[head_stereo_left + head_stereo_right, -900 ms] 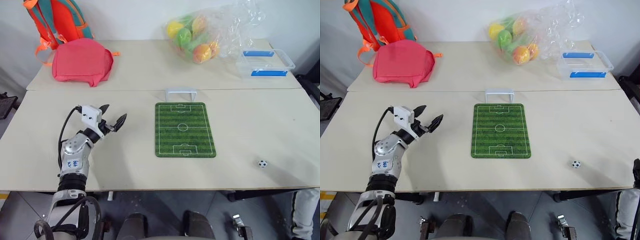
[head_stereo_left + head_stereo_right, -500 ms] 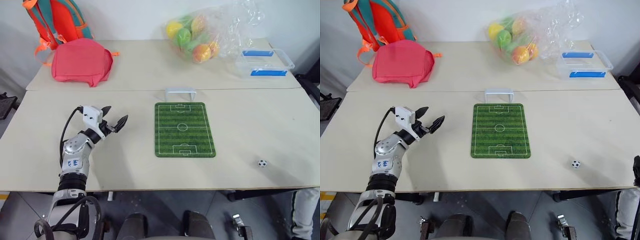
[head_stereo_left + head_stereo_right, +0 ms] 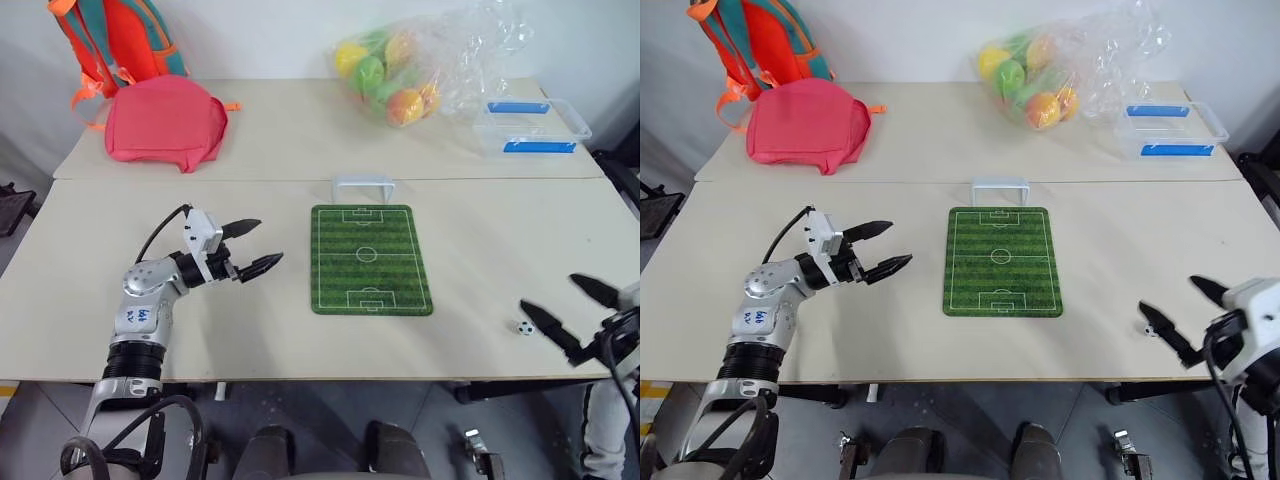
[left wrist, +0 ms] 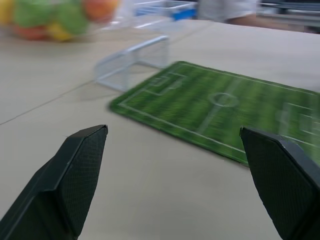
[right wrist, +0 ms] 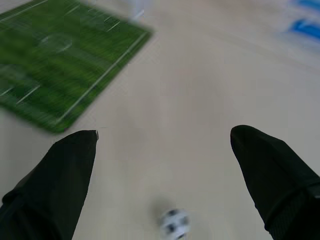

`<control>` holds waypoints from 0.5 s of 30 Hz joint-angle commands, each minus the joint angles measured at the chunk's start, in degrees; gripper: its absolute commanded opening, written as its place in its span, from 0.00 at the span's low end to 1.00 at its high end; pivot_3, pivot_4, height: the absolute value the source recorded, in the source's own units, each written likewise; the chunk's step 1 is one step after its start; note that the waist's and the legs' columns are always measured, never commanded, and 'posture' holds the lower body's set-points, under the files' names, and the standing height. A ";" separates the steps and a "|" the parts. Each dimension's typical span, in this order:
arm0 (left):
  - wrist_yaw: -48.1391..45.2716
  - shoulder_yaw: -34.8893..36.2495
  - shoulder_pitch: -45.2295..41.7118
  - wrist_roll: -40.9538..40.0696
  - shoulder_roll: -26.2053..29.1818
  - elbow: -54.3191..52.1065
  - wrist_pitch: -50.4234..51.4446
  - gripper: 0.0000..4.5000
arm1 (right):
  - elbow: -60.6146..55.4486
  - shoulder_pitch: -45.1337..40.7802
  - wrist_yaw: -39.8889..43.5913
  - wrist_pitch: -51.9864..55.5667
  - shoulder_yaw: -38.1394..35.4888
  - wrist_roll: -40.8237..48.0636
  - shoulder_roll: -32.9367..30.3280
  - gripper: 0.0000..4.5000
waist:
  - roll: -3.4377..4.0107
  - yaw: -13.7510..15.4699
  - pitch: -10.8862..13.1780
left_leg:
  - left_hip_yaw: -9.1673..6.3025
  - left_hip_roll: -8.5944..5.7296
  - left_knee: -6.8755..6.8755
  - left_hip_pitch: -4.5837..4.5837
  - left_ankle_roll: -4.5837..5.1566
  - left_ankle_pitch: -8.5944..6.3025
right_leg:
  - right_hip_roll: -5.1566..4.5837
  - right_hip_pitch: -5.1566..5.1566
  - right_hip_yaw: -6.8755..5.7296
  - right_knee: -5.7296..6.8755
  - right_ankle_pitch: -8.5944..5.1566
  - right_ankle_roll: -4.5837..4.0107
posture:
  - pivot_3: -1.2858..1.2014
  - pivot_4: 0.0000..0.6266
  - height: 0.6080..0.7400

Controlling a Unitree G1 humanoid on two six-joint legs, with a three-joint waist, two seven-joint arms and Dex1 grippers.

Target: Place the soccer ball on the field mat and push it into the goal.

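In the left eye view, we see the field mat (image 3: 371, 259) lying flat on the worktop (image 3: 480, 240), with the goal (image 3: 362, 187) touching the mat's far short edge. Compared with a moment ago, the left end effector (image 3: 251, 248) has swung toward the mat and now sits just off its left edge, its two black fingers spread apart and holding nothing. The right end effector (image 3: 567, 309) is new to the picture: it has come in at the near right corner of the worktop, fingers wide apart and empty. The soccer ball (image 3: 525, 327) rests on the bare worktop well to the right of the mat, unmoved, just beside the nearer right finger. Beyond the mat's far end lie a pink bag (image 3: 165, 122), an orange backpack (image 3: 110, 40), a clear bag of coloured balls (image 3: 420, 65) and a clear box with blue clips (image 3: 530, 125).

In the right eye view, the ball is hidden behind a right finger.

In the left wrist view, both finger pads (image 4: 75, 185) frame the mat and the goal, blurred; a person's arm at the frame edge is cut off.

In the right wrist view, the ball (image 5: 174, 223) lies between the spread fingers, apart from both, smeared by blur; a large part of the mat shows.
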 commanded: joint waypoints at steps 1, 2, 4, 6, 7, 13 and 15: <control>-8.54 0.75 1.38 -3.83 3.03 -3.01 -0.38 1.00 | -0.52 2.25 5.57 1.22 -0.62 0.01 -2.16 0.99 | -0.03 -0.01 0.02 | -0.01 0.00 0.05 -0.01 0.00 -0.02 | 0.00 0.00 -0.01 0.00 0.00 0.00 | 0.52 0.24 1.00; -9.75 1.05 1.59 -4.26 3.69 -2.89 -0.33 1.00 | 0.51 2.45 7.02 0.67 -0.54 -0.74 -2.70 0.99 | -0.04 -0.04 0.02 | -0.01 0.01 0.07 -0.02 0.00 -0.03 | 0.00 0.00 -0.02 0.00 0.00 0.00 | 0.52 0.24 1.00; -10.62 1.76 2.15 -5.03 4.55 -3.42 0.10 1.00 | 2.47 2.80 9.55 -0.22 -0.55 -2.22 -3.53 0.99 | -0.05 -0.06 0.03 | -0.01 0.01 0.12 -0.03 0.02 -0.06 | 0.01 0.01 -0.01 0.01 0.00 0.00 | 0.52 0.24 1.00; -10.40 2.04 2.71 -5.25 5.13 -4.28 0.79 1.00 | 4.52 2.39 11.17 -1.10 -0.33 -3.44 -3.90 0.99 | -0.05 -0.07 0.03 | -0.01 0.01 0.27 -0.09 0.06 -0.11 | 0.00 0.01 0.01 0.02 0.01 0.02 | 0.52 0.24 1.00; -10.18 2.14 3.05 -5.17 5.42 -4.72 1.09 1.00 | 5.57 2.01 11.72 -1.57 -0.08 -4.04 -3.90 0.99 | -0.05 -0.07 0.03 | -0.01 0.01 0.34 -0.12 0.07 -0.12 | 0.00 0.02 0.01 0.02 0.04 0.05 | 0.52 0.24 1.00; -8.75 2.80 5.66 -5.63 6.11 -8.71 2.61 1.00 | 14.10 -2.62 13.57 -5.60 3.96 -8.34 -3.18 0.99 | -0.07 -0.09 0.04 | -0.07 0.01 0.60 -0.35 0.11 -0.17 | 0.00 -0.03 -0.01 0.01 0.12 0.09 | 0.52 0.24 1.00; -8.05 2.94 6.10 -5.67 6.11 -9.79 3.12 1.00 | 16.86 -4.34 13.73 -6.76 5.48 -9.66 -3.12 0.99 | -0.07 -0.07 0.04 | -0.10 0.01 0.62 -0.36 0.11 -0.17 | 0.01 -0.04 -0.02 0.02 0.13 0.09 | 0.52 0.24 1.00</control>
